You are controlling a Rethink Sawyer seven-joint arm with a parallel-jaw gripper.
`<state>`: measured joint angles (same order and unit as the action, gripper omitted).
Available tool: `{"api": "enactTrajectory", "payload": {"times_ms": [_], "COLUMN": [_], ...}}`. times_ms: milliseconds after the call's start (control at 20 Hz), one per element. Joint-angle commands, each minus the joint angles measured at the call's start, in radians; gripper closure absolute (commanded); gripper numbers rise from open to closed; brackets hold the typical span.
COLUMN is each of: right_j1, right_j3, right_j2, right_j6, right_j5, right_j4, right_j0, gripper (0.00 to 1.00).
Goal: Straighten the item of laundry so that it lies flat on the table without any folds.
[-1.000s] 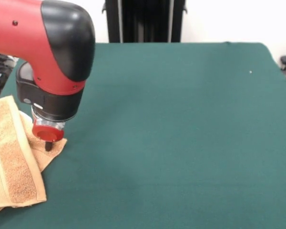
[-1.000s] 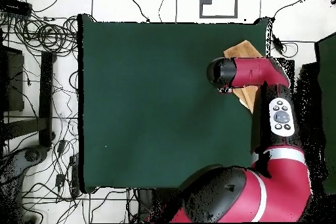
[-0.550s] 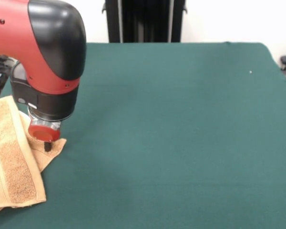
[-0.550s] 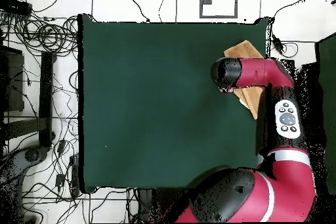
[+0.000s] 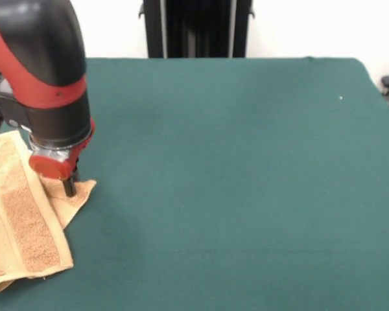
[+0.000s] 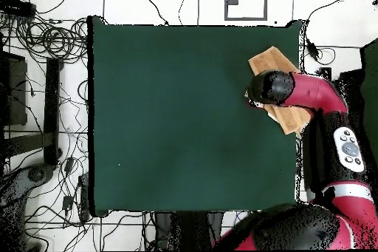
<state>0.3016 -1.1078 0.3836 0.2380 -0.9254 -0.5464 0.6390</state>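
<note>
Towel point(image 5: 23, 214) of tan-orange terry sits at the bench's edge, toward 9 o'clock in the front view and toward 2 o'clock in the overhead view point(image 6: 277, 90). It is not flat: a long strip is folded over on itself, its fluffy pile showing as a darker, rougher band running along the fold between smoother woven margins, and a small corner of a lower layer pokes out from under it toward 3 o'clock in the front view. The folded strip is roughly rectangular with soft, rounded corners. A small patch of white shows just beside the arm's wrist at the towel's upper part; what it is cannot be told.

The hand point(image 5: 69, 188) comes down from a red collar on the black and red arm, and its dark tip stands on or just above that protruding corner; only one narrow dark tip shows, so whether it is spread, pressed together or pinching cloth cannot be told. In the overhead view the arm's black wrist cap covers the hand and the middle of the towel.

The bench point(image 5: 246, 181) is a large rectangle covered in plain dark green cloth, smooth and matte, far larger than the towel. Beyond it the front view shows a white wall and a black upright stand point(image 5: 198, 29). The overhead view shows a pale floor with tangled black cables point(image 6: 44, 38) at 9 to 10 o'clock.
</note>
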Motion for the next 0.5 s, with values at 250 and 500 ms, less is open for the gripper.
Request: {"api": "enactTrajectory", "payload": {"times_ms": [250,500], "right_j1": [0.095,0.120], "right_j3": [-0.387,-0.467], "right_j2": [0.238,0.267], "right_j6": [0.098,0.198], "right_j5": [0.110,0.226], "right_j4": [0.161,0.200], "right_j0": [0.004,0.006], "gripper": [1.00,1.00]}}
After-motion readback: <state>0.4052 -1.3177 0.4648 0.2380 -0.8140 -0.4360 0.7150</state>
